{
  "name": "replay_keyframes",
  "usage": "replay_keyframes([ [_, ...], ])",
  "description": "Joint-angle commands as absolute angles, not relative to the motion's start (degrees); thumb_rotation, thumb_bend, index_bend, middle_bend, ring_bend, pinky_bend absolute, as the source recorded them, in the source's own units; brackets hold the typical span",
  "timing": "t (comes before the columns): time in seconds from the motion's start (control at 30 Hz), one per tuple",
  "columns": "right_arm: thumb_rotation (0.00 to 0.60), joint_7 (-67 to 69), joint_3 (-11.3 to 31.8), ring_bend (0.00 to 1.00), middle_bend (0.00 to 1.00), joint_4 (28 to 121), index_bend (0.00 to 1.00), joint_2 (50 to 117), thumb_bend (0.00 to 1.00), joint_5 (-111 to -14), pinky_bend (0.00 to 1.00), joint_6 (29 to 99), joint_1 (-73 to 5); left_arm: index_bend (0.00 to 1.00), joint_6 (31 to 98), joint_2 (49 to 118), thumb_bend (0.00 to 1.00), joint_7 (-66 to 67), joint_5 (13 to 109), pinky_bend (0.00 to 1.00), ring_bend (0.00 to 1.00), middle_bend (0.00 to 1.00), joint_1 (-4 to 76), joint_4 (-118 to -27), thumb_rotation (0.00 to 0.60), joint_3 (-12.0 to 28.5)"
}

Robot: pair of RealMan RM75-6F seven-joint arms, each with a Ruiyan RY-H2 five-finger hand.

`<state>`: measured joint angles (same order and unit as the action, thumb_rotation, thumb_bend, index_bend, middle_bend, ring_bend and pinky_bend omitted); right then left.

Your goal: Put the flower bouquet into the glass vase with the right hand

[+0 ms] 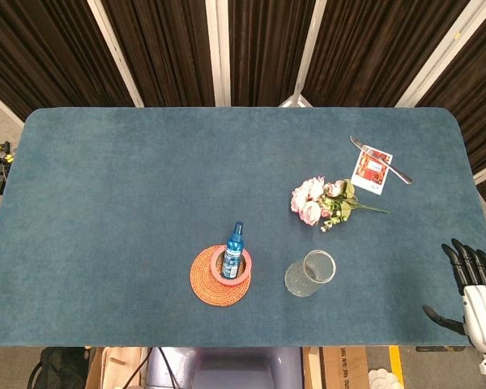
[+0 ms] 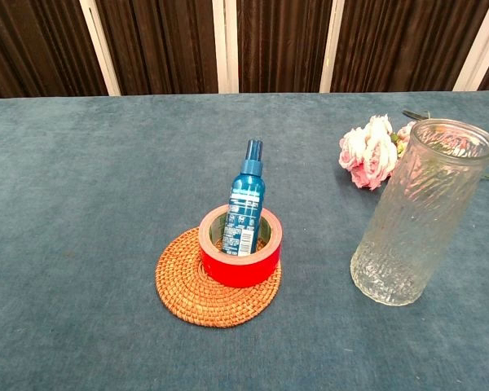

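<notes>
A small bouquet [image 1: 324,201] of pale pink flowers with green stems lies flat on the blue table, right of centre; the chest view shows its blooms [image 2: 368,152] behind the vase. The clear ribbed glass vase [image 1: 310,273] stands upright and empty in front of the bouquet, near the front edge, large at the right of the chest view [image 2: 413,210]. My right hand [image 1: 473,285] hovers at the table's front right corner, fingers spread, holding nothing, well right of the vase. My left hand is out of sight.
A blue spray bottle [image 1: 234,241] stands inside a red tape roll [image 1: 231,266] on a woven coaster [image 1: 219,276], left of the vase. A red-and-white card [image 1: 373,171] and a metal knife-like tool [image 1: 381,160] lie behind the bouquet. Dark curtains hang behind the table.
</notes>
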<state>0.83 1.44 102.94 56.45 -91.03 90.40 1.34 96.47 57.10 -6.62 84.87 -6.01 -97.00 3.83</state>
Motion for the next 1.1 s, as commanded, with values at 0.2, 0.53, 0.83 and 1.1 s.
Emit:
replay_keyframes([
  [0.2, 0.600, 1.32, 1.36, 0.00, 0.01, 102.75, 0.07, 56.08, 0.00, -90.92, 0.00, 90.53, 1.54, 0.12, 96.19, 57.39, 0.22, -5.60, 85.05, 0.05, 0.00, 0.00, -5.75, -97.33, 0.600, 3.76],
  [0.53, 0.600, 1.54, 1.42, 0.00, 0.01, 102.98, 0.07, 56.00, 0.00, -91.07, 0.00, 91.10, 1.77, 0.12, 96.38, 57.49, 0.22, -5.58, 84.93, 0.05, 0.00, 0.00, -5.78, -97.21, 0.600, 3.89],
  [0.83, 0.600, 1.60, 1.15, 0.00, 0.01, 103.02, 0.07, 55.89, 0.00, -91.12, 0.00, 90.35, 1.56, 0.12, 96.29, 57.49, 0.22, -5.55, 85.28, 0.05, 0.00, 0.00, -5.66, -97.23, 0.600, 3.77],
  [1.1, 0.600, 2.14, 1.92, 0.00, 0.01, 102.63, 0.07, 56.31, 0.00, -90.24, 0.00, 90.07, 1.07, 0.12, 96.85, 57.51, 0.22, -5.64, 85.73, 0.05, 0.00, 0.00, -5.97, -97.36, 0.600, 3.56],
])
